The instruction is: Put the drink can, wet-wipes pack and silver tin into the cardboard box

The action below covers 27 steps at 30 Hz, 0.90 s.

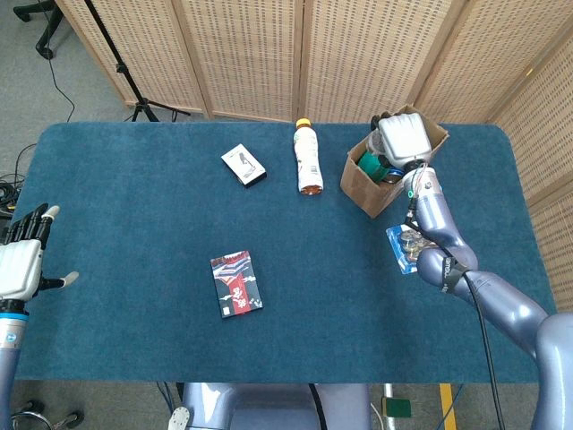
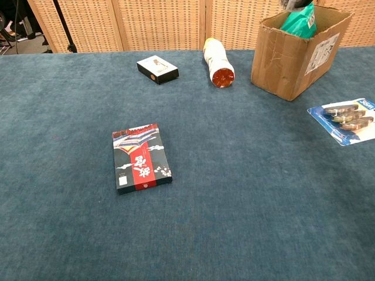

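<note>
head view: right hand (image 1: 402, 137) sits over the open top of the cardboard box (image 1: 365, 189), fingers down inside, can't tell if pinching anything or apart; green wet-wipes pack (image 1: 372, 165) pokes up in the box, drink can partly visible beside it, silver tin not discernible; left hand (image 1: 20, 264) well left of box at the table (image 1: 134, 269) edge, fingers spread, holding nothing. chest view: box (image 2: 287, 64) at upper right w/ wipes pack (image 2: 297, 20) sticking out the top, bottle (image 2: 217, 60) lying just left of it, small black-white box (image 2: 157, 68) further left, red-black pack (image 2: 141, 157) well left and nearer the camera, blister pack (image 2: 347, 120) right of the box and nearer.
</note>
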Motion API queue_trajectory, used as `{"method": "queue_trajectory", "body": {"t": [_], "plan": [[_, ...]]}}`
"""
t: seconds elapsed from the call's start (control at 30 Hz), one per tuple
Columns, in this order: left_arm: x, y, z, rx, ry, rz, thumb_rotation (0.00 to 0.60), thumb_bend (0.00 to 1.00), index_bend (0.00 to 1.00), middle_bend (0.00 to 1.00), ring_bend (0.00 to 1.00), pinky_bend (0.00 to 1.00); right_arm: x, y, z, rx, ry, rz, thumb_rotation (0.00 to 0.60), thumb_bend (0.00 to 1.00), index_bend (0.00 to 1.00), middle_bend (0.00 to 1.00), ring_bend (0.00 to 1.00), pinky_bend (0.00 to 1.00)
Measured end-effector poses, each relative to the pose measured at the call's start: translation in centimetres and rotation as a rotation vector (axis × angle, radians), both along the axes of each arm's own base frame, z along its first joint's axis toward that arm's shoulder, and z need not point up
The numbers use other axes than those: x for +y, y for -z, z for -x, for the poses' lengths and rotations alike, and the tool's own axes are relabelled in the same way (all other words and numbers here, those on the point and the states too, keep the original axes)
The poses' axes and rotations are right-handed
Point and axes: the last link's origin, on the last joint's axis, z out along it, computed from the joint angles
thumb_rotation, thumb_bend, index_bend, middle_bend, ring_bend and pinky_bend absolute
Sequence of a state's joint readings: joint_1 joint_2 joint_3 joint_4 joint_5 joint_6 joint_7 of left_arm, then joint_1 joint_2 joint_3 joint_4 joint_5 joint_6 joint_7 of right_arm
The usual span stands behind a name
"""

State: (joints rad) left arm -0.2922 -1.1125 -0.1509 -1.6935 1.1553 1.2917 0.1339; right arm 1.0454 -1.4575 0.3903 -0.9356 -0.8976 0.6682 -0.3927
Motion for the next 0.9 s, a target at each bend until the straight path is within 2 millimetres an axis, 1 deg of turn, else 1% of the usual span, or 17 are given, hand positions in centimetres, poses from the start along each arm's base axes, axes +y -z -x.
{"method": "queue_trajectory", "body": {"t": [0.03,0.07,0.1,0.2,0.4,0.53,0.63,0.73,0.83,0.9], "plan": [[0.0,0.0,0.0,0.000,0.000,0.000,0.600,0.00,0.00,0.00,0.00,0.09,0.0,0.1,0.1,0.001,0.003,-0.010,0.600,0.07,0.07,0.06,0.06,0.29],[0.0,0.0,0.0,0.000,0.001,0.001,0.600,0.00,0.00,0.00,0.00,0.09,0.1,0.1,0.1,-0.002,0.007,-0.022,0.600,0.01,0.02,0.01,0.01,0.24],[0.0,0.0,0.0,-0.001,0.001,0.001,0.600,0.00,0.00,0.00,0.00,0.09,0.1,0.1,0.1,-0.008,0.009,-0.028,0.600,0.00,0.00,0.00,0.00,0.20],[0.0,0.0,-0.1,-0.002,0.005,0.003,0.600,0.00,0.00,0.00,0.00,0.09,0.2,-0.3,-0.4,-0.033,-0.002,-0.016,0.600,0.00,0.00,0.00,0.00,0.16],[-0.2,-0.2,-0.3,-0.014,0.011,0.002,0.600,0.00,0.00,0.00,0.00,0.09,0.9,-1.9,-1.8,-0.044,-0.043,0.026,0.600,0.00,0.00,0.00,0.00,0.16],[-0.3,-0.3,-0.4,-0.025,0.020,0.003,0.600,0.00,0.00,0.00,0.00,0.09,2.0,-2.9,-2.8,-0.060,-0.071,0.029,0.600,0.00,0.00,0.00,0.00,0.16],[-0.5,-0.5,-0.5,-0.031,0.030,0.002,0.600,0.00,0.00,0.00,0.00,0.09,3.7,-3.8,-3.3,-0.075,-0.103,0.031,0.600,0.00,0.00,0.00,0.00,0.16],[-0.8,-0.6,-0.4,-0.030,0.037,0.000,0.600,0.00,0.00,0.00,0.00,0.09,6.2,-4.7,-3.0,-0.086,-0.143,0.040,0.600,0.00,0.00,0.00,0.00,0.16],[-1.2,-0.6,-0.2,-0.025,0.040,-0.001,0.600,0.00,0.00,0.00,0.00,0.09,9.2,-5.6,-1.5,-0.091,-0.176,0.067,0.600,0.00,0.00,0.00,0.00,0.16],[-1.6,-0.5,-0.1,-0.024,0.048,-0.008,0.600,0.00,0.00,0.00,0.00,0.08,11.3,-6.1,0.4,-0.090,-0.190,0.094,0.600,0.00,0.00,0.00,0.00,0.14]]}}
